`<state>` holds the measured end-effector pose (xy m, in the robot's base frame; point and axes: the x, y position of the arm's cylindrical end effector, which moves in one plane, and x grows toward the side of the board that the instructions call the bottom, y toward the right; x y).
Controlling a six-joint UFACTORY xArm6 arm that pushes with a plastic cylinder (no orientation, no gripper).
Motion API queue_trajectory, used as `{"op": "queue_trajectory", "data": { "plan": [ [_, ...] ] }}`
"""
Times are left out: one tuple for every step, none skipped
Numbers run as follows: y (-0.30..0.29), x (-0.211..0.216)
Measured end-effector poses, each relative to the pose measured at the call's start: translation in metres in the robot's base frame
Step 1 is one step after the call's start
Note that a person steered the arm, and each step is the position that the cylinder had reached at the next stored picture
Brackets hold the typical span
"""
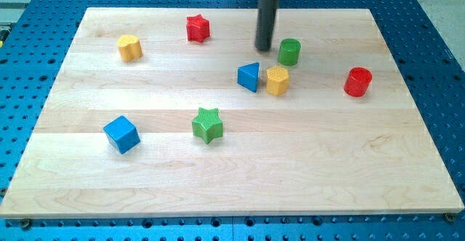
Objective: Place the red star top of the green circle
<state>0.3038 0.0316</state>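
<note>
The red star (pixel 197 28) lies near the view's top, left of centre. The green circle (pixel 289 51), a short cylinder, stands right of centre near the top. My tip (pixel 264 48) rests on the board just left of the green circle, with a small gap between them, and well to the right of the red star. The rod rises straight up out of the view's top.
A blue triangle (pixel 248 76) and a yellow hexagon (pixel 277 80) sit together just below the tip. A red cylinder (pixel 357 82) is at the right. A yellow block (pixel 129 47), a blue cube (pixel 121 133) and a green star (pixel 208 125) are on the left and centre of the wooden board (pixel 327 161).
</note>
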Motion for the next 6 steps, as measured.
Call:
{"op": "queue_trajectory", "data": {
  "plan": [
    [-0.111, 0.007],
    [-0.15, -0.021],
    [-0.098, -0.041],
    [-0.02, -0.056],
    [-0.077, -0.067],
    [-0.01, -0.067]
  ]
}}
